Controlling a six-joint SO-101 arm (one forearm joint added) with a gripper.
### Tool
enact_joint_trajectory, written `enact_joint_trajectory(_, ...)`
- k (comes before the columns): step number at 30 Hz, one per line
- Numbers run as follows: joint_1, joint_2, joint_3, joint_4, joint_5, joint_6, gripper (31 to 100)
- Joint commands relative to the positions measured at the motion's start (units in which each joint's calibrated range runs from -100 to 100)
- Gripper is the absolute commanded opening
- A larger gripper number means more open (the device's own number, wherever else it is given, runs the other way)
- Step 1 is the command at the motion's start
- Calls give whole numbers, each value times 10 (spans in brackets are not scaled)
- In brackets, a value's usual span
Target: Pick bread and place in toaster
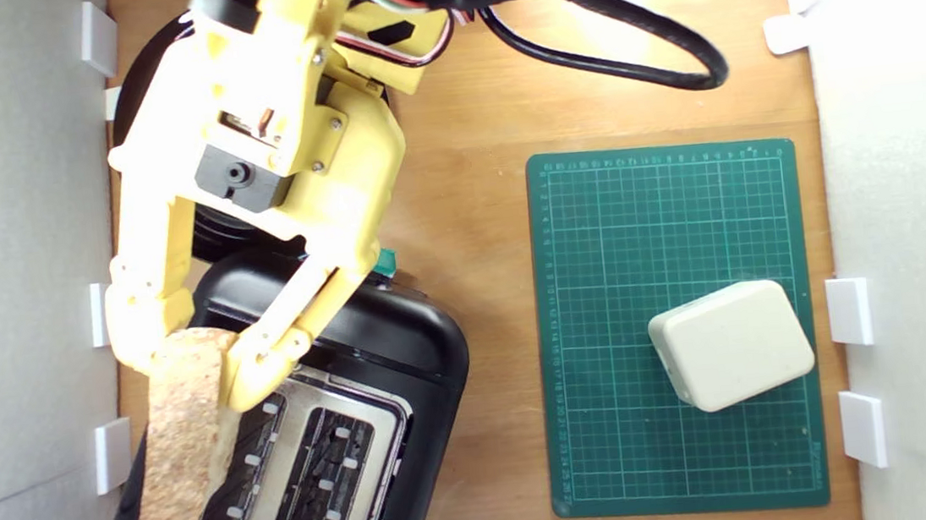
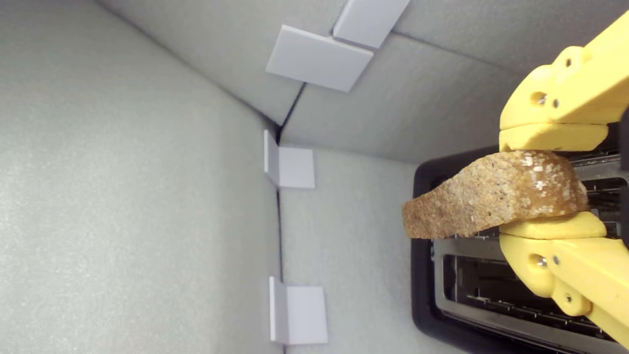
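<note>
hand: the yellow hand [image 1: 188, 363] is closed down on one end of the bread [image 1: 179, 457], a finger on each flat face. Closed only as far as the slice is thick, nothing else in it.

where the bread is: up in the air over the toaster [image 1: 405, 359], edge-on with the crust facing up. It hangs over the slot nearer the exterior view's left and looks roughly in line with it. I'd say not in yet, the wrist view shows it clear above the silver top plate.

how it'll handle: looks light and fairly stiff to me. It sticks way out past the fingers [image 2: 553, 136] and barely droops, so it's holding its own shape. Crust is rough and floury, so probably not slippery. The holey middle is likely crushable though, so squeezing harder seems like a bad idea.

where to hold: the flat faces near one end, like now, seems right. That leaves the long free end to go down the slot first.

what could go wrong: the fingers are wider than the slot gap, my guess is they bump the top plate before the slice is fully down.

writing: the green cutting mat [image 1: 617, 449] has tiny ruler numbers along its edges and a small mark in one corner, too small to read. The cream box [image 1: 730, 345] on it shows no label. No brand visible on the toaster either.
</note>
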Motion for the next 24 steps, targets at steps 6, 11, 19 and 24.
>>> enact_joint_trajectory(6, 13, 22, -19, -19, -34, 3, 555)
enact_joint_trajectory(11, 38, 24, -21, -87, -33, 23, 555)
enact_joint_trajectory(19, 79, 26, -17, -128, -33, 36, 555)
enact_joint_trajectory(24, 81, 30, -16, -129, -33, 36, 555)
